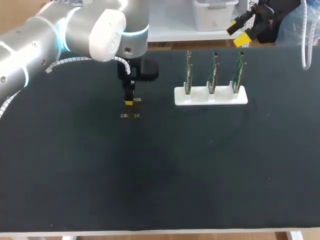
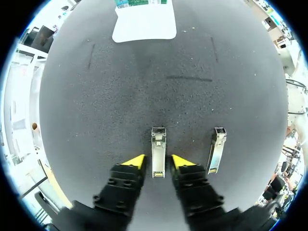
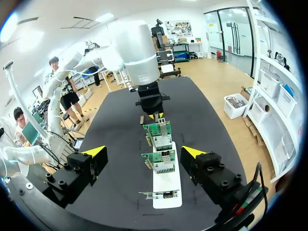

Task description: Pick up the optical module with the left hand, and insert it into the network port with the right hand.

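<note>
Black matte table [image 1: 150, 175] fills the scene, with the left arm [image 1: 60, 35] extended over it. A white holder [image 1: 210, 97] carries three upright green boards [image 1: 213, 70]. The right gripper [image 3: 144, 151] hangs wide open, empty. The left gripper [image 2: 158, 161] is partly open, yellow tips straddling the optical module [image 2: 158, 151] lying flat on the table, apparently not touching it; a second module [image 2: 216, 150] lies nearby. Closing squarely on its long sides should prevent twisting.

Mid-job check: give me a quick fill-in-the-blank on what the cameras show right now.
The white holder carries ___ green boards.
___ optical modules lie on the table.
The left gripper is ___, one module between its fingers.
The right gripper holds ___.
Missing: three; two; partly open; nothing.
</note>
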Motion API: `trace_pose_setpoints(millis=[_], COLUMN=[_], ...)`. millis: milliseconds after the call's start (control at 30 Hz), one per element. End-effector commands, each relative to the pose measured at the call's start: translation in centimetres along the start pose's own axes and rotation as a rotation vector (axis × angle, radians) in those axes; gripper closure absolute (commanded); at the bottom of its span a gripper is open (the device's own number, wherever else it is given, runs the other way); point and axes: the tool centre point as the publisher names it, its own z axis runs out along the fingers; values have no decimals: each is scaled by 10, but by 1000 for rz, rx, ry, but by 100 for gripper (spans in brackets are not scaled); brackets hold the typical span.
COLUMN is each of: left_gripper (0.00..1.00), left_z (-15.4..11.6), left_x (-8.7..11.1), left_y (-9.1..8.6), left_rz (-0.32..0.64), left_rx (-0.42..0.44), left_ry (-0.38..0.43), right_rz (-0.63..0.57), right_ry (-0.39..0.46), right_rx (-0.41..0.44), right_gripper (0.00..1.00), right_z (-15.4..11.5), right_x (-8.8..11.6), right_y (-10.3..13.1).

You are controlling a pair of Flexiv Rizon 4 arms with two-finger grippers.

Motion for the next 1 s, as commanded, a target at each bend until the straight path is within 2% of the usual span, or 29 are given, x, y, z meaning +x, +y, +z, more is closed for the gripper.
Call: trace_pose_setpoints(millis=[33, 400, 733, 1000], left_gripper=[100, 100, 100, 100], left_z=[0, -2, -17, -28], left_x=[0, -1, 2, 8], left_y=[2, 1, 2, 3], left_rz=[3, 3, -36, -61], left_rx=[3, -1, -5, -25], left_ry=[-1, -7, -85, -97], right_rz=[0, 0, 0, 0], right_ry=[3, 3, 3, 3], right_rx=[-402, -402, -402, -402], right_gripper=[0, 0, 0, 0], right_z=[-2, -2, -2, -2], right_x=[-2, -2, -2, -2], right_y=[-8, -8, -8, -8])
